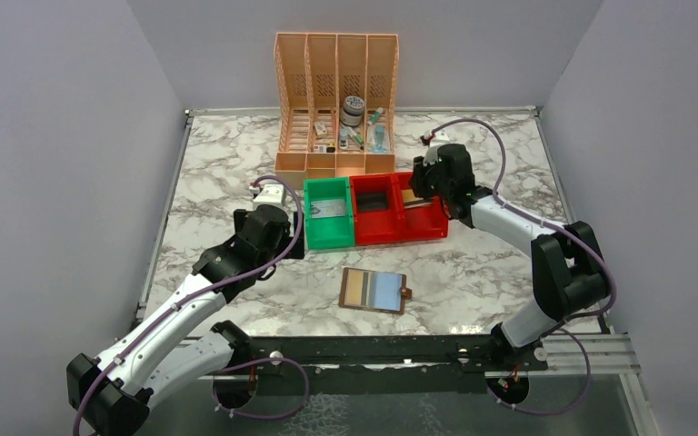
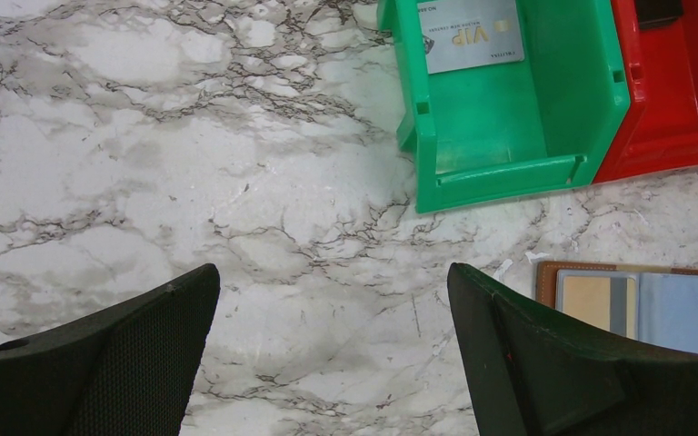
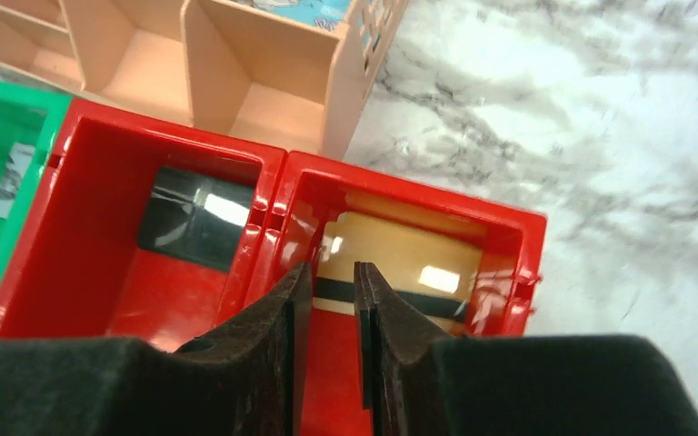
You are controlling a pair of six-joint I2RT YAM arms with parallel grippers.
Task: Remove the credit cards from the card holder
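Observation:
The brown card holder (image 1: 373, 291) lies open on the marble in front of the bins, with a tan card (image 1: 356, 289) and a pale blue card (image 1: 387, 291) showing in it. It also shows at the right edge of the left wrist view (image 2: 545, 272). My left gripper (image 2: 332, 291) is wide open and empty above bare marble, left of the green bin (image 1: 327, 236). My right gripper (image 3: 332, 270) hovers over the right red bin (image 3: 509, 222), jaws a narrow gap apart with nothing between them. A tan card (image 3: 400, 250) with a black stripe lies in that bin.
A grey VIP card (image 2: 468, 36) lies in the green bin (image 2: 509, 173). A black card (image 3: 195, 218) lies in the middle red bin (image 3: 91, 300). The peach file organiser (image 1: 336, 100) with small items stands behind the bins.

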